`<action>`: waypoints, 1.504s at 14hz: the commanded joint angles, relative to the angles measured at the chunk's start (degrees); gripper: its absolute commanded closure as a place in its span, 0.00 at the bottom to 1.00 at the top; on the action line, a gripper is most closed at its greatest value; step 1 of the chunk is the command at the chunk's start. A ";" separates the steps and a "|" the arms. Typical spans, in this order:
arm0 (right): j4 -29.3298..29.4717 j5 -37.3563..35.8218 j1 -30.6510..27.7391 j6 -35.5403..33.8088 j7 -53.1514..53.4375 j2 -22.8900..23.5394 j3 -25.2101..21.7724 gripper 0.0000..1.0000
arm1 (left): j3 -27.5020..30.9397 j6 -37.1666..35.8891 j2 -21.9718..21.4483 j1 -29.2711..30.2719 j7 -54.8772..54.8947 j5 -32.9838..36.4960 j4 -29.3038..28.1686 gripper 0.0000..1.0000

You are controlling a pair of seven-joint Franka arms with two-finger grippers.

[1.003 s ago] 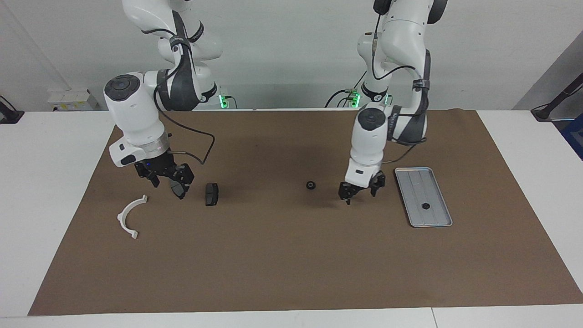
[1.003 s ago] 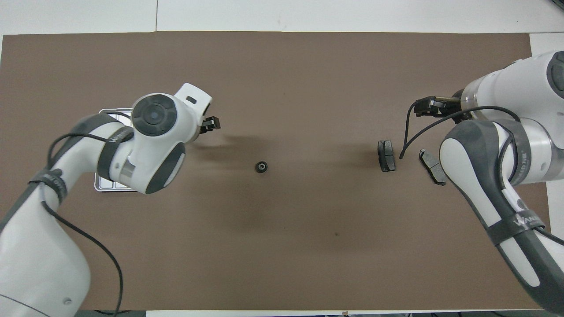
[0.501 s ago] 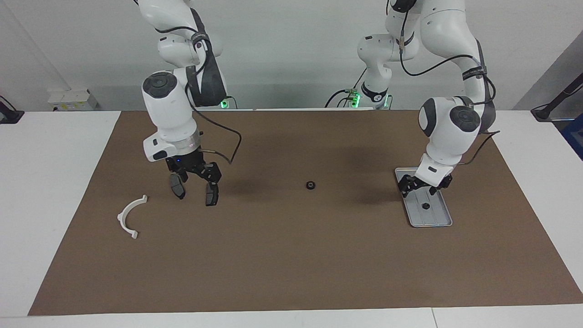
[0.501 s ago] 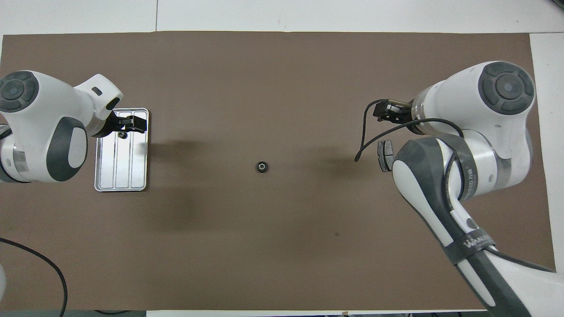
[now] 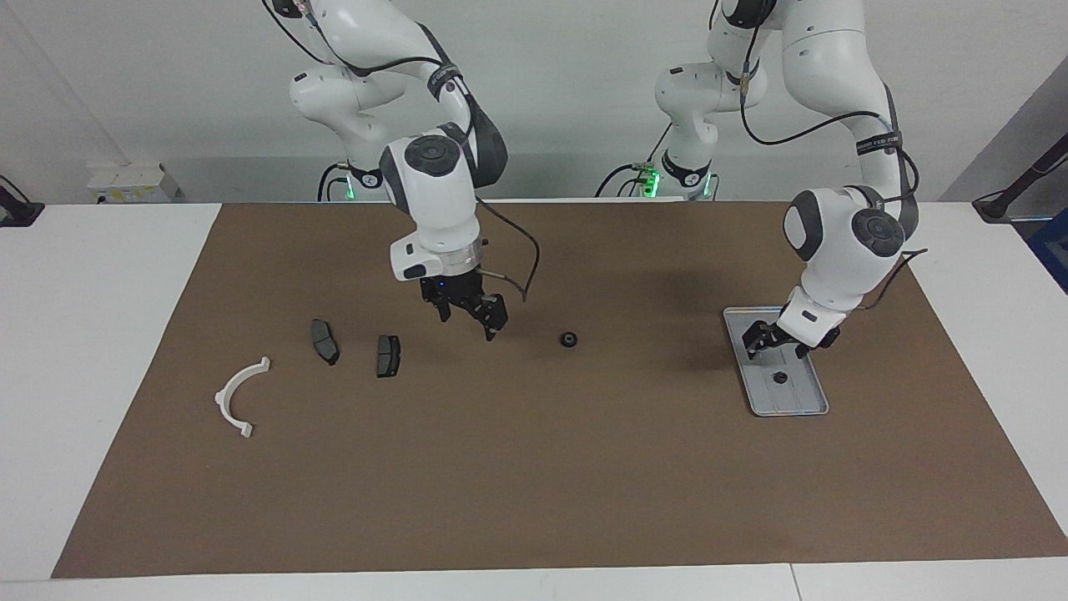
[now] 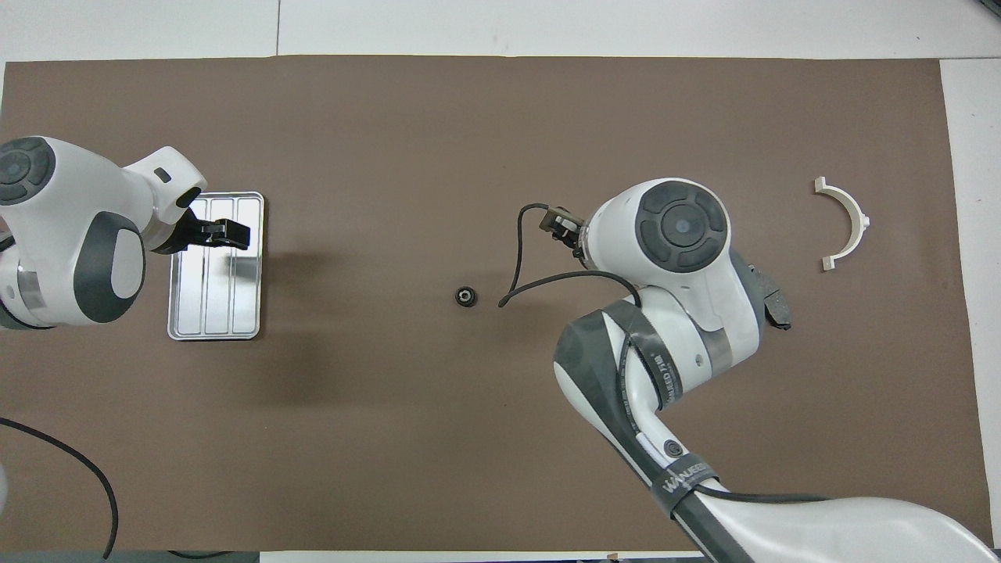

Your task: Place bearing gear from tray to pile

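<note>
From the facing view I see the left hand (image 5: 776, 345) hanging just over the tray (image 5: 803, 401), fingers apart and holding nothing, with a small black bearing gear (image 5: 779, 376) lying in the tray below it. A second bearing gear (image 5: 569, 339) sits mid-surface. The right hand (image 5: 470, 316), fingers also apart and empty, hovers between that gear and the two dark pads (image 5: 359, 349); the white bracket (image 5: 240, 397) lies toward the right arm's end.

From overhead, the left hand (image 6: 223, 233) covers part of the tray (image 6: 215, 332), hiding its gear. The loose gear (image 6: 465, 296) and bracket (image 6: 843, 223) show.

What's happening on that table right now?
Left gripper open over silver ridged metal tray. Right gripper open, empty, above brown mat. Small black bearing gear in tray. Nothing blocking.
</note>
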 commanded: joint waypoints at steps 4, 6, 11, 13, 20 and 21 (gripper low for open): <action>8.29 -0.63 6.42 -4.38 9.37 5.30 -0.37 0.00 | -0.48 6.41 3.47 3.16 4.83 -0.88 -0.32 0.02; 11.38 -0.81 7.22 -6.24 9.99 7.24 -0.37 0.00 | -0.48 8.60 4.79 3.34 5.01 -0.88 -0.32 0.03; 24.81 -6.61 12.32 -10.90 15.96 19.71 -0.37 0.00 | -0.39 9.14 5.15 3.16 4.66 -0.97 -0.93 0.16; 29.38 -6.79 12.40 -13.10 16.49 22.97 -0.37 0.00 | -0.39 8.62 5.06 2.99 4.57 -0.97 -0.93 0.46; 29.50 -4.25 11.44 -9.60 15.44 24.12 1.20 0.00 | -0.48 2.13 4.62 2.55 4.13 -3.69 2.74 1.00; 28.88 -2.58 11.35 -10.20 14.39 23.95 1.65 0.00 | -0.48 -1.02 4.19 2.64 4.22 -3.69 4.58 1.00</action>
